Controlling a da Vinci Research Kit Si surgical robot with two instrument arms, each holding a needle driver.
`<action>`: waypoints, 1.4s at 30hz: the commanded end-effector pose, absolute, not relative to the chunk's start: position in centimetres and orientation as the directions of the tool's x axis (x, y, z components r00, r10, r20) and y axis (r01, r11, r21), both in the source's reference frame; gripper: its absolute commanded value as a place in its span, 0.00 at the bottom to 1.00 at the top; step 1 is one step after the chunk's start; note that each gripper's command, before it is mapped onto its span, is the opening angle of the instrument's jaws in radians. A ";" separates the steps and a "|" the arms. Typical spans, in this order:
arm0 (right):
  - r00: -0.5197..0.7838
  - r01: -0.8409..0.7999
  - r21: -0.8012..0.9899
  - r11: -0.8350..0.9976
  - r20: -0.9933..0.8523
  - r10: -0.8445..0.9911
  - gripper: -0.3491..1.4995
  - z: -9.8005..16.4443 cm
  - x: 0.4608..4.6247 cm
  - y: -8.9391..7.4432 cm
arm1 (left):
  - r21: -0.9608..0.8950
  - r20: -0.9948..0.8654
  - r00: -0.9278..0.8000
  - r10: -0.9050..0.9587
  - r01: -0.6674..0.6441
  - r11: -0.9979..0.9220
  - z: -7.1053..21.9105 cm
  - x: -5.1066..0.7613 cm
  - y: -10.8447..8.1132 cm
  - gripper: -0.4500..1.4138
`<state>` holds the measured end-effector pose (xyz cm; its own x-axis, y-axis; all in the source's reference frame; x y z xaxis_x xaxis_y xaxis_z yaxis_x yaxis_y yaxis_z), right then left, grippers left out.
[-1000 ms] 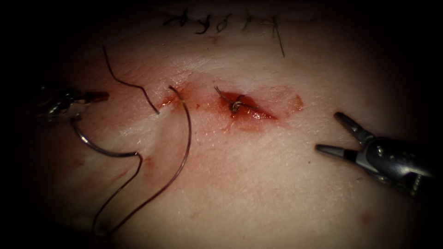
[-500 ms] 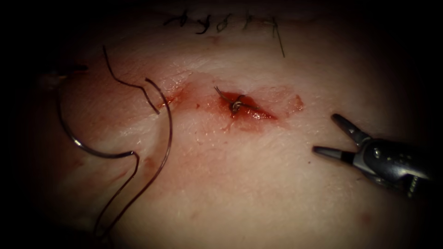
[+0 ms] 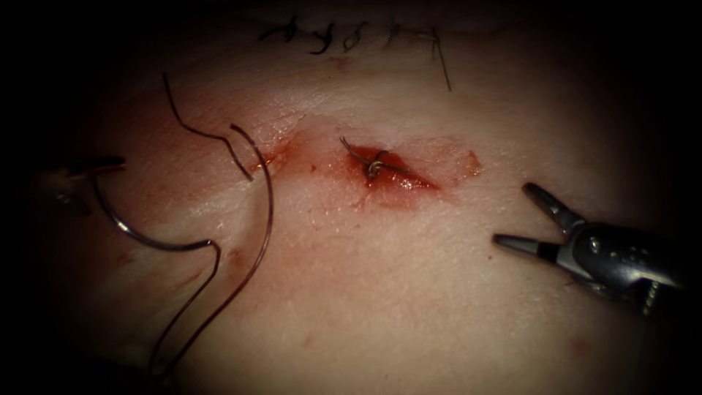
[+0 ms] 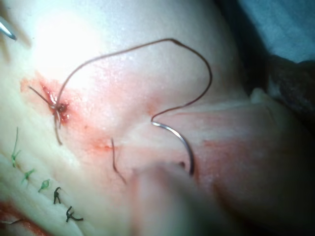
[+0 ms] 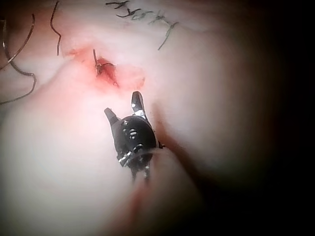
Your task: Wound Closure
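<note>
Seemingly, left tool (image 3: 102, 167) pinching needle (image 3: 146, 238) end off tissue (image 3: 380, 292); right tool (image 3: 523, 219) spread, empty.

Off-task stuff here: an old stitch row (image 3: 351, 33) of small dark knots, a few looking greenish in the left wrist view (image 4: 27, 174). The long loose tail (image 3: 444, 69) hangs off the row's right end in the endoscope view. A blue cloth (image 4: 280, 24) sits well apart from that row.

Needle (image 3: 139, 230) in left tool (image 3: 77, 175)
</note>
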<state>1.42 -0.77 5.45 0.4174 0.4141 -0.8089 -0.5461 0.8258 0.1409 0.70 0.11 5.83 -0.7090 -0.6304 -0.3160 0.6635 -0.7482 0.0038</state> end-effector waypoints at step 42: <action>0.411 -0.547 0.157 0.822 -0.805 0.428 0.99 5.5 1.49 -0.8 | 0.015 -0.336 -0.838 -0.430 0.451 -0.892 6.5 0.57 0.1 0.00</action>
